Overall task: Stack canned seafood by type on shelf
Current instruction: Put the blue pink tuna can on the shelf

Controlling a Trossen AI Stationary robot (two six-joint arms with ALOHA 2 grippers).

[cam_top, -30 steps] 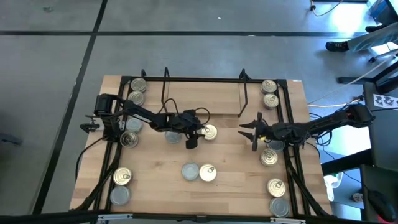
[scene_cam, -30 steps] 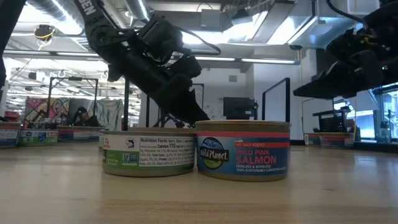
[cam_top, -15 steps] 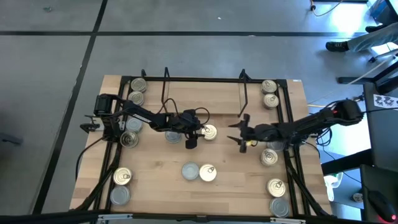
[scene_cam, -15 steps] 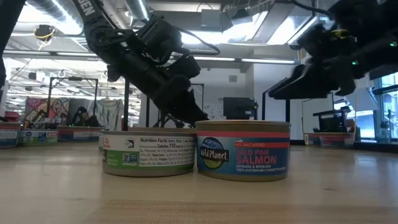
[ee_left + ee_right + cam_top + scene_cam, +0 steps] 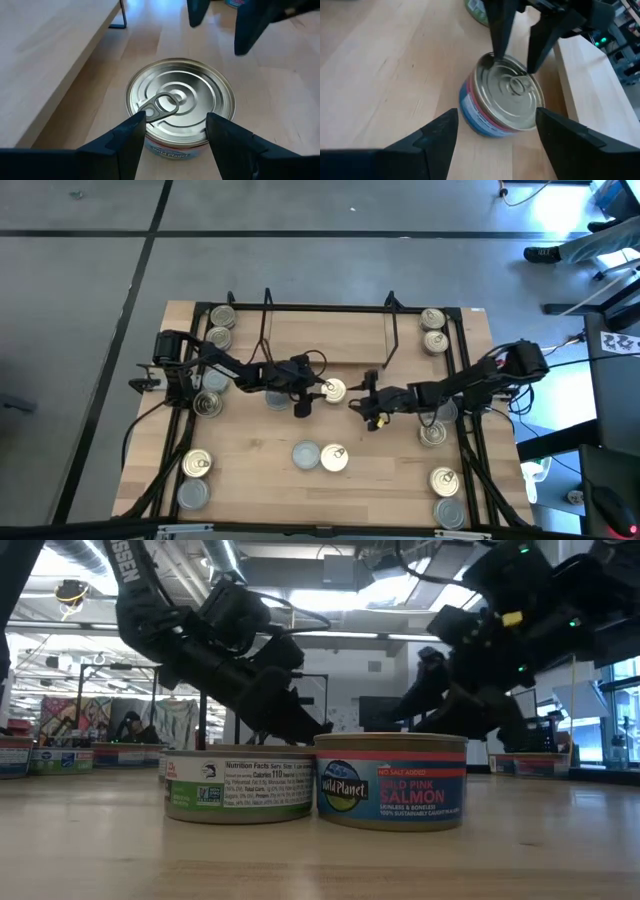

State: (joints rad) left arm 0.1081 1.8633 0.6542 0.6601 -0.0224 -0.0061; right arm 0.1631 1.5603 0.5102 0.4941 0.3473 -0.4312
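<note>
Pull-ring tin (image 5: 336, 391) at table (image 5: 250, 470) centre, just near of shelf board (image 5: 325, 340). Left gripper (image 5: 312, 396) at tin's left, right gripper (image 5: 364, 404) at tin's right, tin between them. Second tin (image 5: 278, 399) left of it, under left arm. Two tins touching, nearer centre: one (image 5: 306, 455) left, salmon tin (image 5: 334, 458) right. More tins along far-left (image 5: 222, 317), near-left (image 5: 196, 464), far-right (image 5: 432, 318), near-right (image 5: 444, 480) table edges.

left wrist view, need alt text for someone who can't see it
A round tin with a silver pull-ring lid stands on the wooden tabletop, framed by the open left end effector. The right end effector faces it from beyond, fingers also apart. The shelf, a raised light wooden board, runs alongside.
</note>
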